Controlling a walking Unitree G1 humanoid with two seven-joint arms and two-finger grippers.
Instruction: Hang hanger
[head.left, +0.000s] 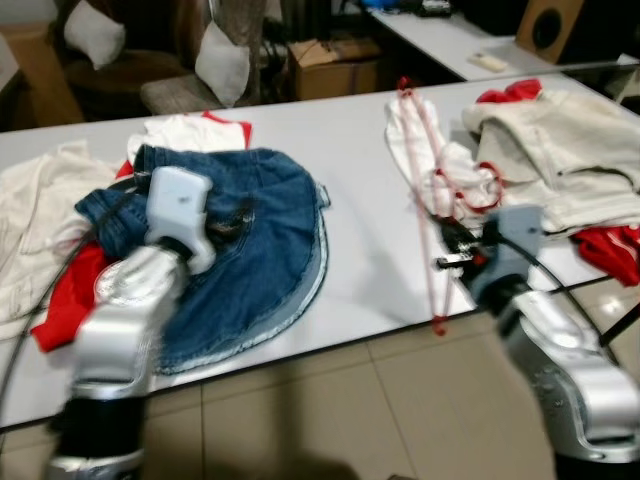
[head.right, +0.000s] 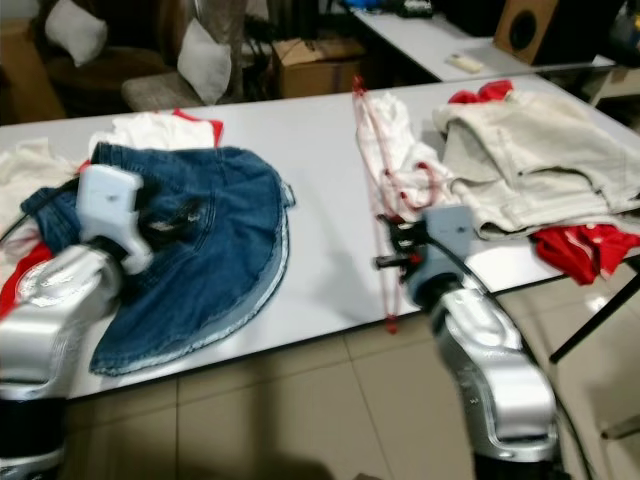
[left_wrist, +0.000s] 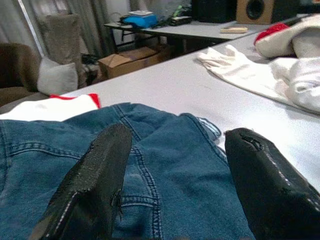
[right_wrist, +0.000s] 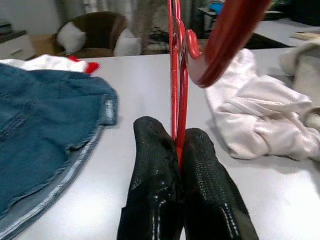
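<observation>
While your head views show the red hanger (head.left: 425, 190) slanting across the table's (head.left: 350, 170) front edge, right gripper (head.left: 455, 250) on it | left wrist: fingers (left_wrist: 95, 185) spread over denim skirt (left_wrist: 165, 170) | right wrist: fingers (right_wrist: 155, 195) pinch the hanger's wire.

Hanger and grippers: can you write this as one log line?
right gripper: shut on red hanger | left gripper: open over denim skirt | hanging: not yet
</observation>
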